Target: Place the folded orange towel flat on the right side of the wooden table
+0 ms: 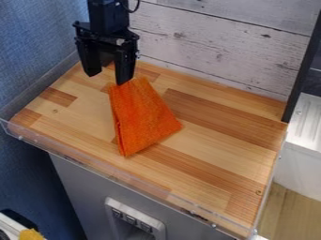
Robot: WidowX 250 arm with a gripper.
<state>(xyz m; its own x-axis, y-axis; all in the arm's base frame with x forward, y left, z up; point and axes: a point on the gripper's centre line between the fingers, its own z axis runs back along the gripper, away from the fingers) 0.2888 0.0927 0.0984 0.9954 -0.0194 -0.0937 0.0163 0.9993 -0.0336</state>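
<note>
"What does the scene show?"

"A black two-finger robotic tool (108, 78) hangs over a wood-block tabletop (219, 140), its fingers spread apart, gripping nothing visible."

"And the folded orange fabric cloth (143, 117)?"

"It lies just below one fingertip, contact unclear, fanning out from the tool toward the clear plastic edging (94, 165). A weathered whitewashed plank wall (207, 47) stands behind the tool."

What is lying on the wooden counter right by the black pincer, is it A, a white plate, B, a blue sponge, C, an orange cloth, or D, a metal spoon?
C: the orange cloth lies on the wooden counter, its narrow end right by one fingertip of the open pincer.
</note>
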